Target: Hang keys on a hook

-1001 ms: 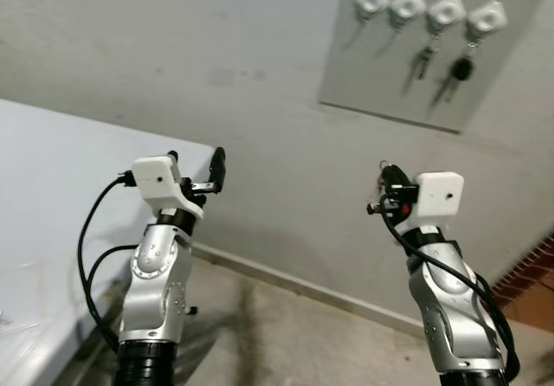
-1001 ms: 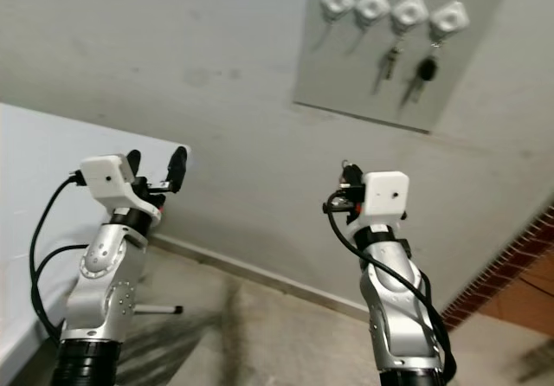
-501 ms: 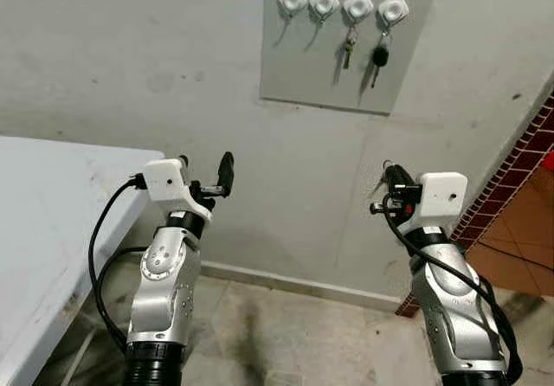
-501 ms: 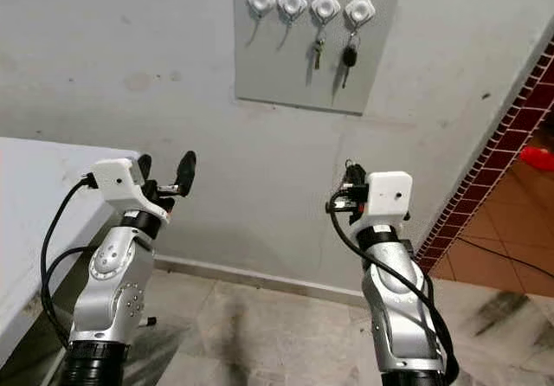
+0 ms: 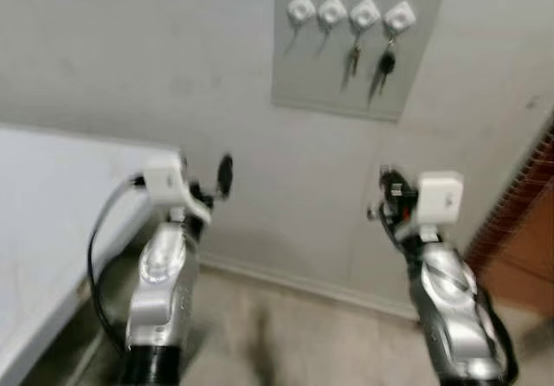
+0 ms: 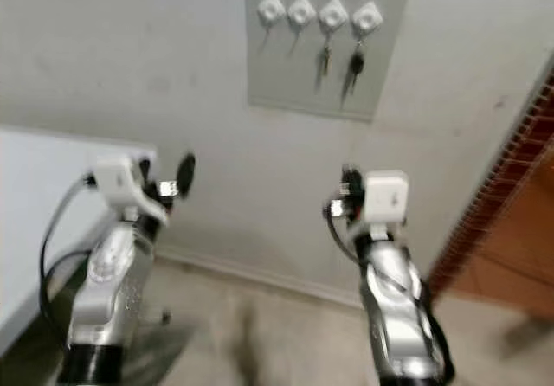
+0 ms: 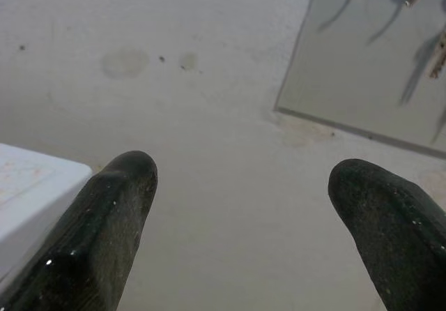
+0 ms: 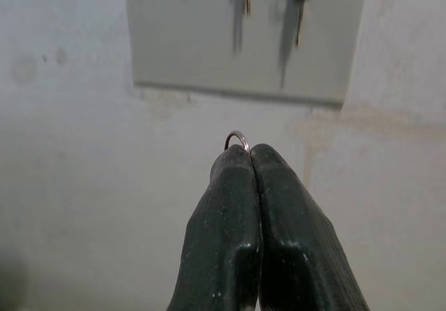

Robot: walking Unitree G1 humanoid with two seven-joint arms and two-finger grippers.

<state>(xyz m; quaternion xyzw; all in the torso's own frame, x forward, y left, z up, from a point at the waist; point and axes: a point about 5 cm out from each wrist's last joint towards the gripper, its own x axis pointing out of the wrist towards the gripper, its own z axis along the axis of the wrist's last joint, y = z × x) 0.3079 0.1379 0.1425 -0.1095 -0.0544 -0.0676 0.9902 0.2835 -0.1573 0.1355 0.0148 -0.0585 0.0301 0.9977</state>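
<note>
A grey board (image 5: 359, 74) on the wall carries a row of white hooks (image 5: 300, 8). The two right-hand hooks hold hanging keys (image 5: 352, 57), one with a black head (image 5: 386, 61); the two left-hand hooks are bare. My right gripper (image 5: 387, 194) is raised below the board and away from it, shut (image 8: 251, 154) on a thin metal key ring (image 8: 239, 138) that peeks out above the fingertips. The rest of that key is hidden. My left gripper (image 5: 208, 180) is held up at the same height, open (image 7: 244, 178) with nothing between its fingers (image 7: 115, 210).
A white table (image 5: 52, 204) stands at the left, its corner near my left arm. A red brick wall edge (image 5: 530, 187) rises at the right. The grey wall runs down to a stained floor (image 5: 286, 334) between my arms.
The camera has swung, bringing the board from the upper right to upper centre, and the picture is now blurred. Both arms keep their pose; the right gripper still holds the ring.
</note>
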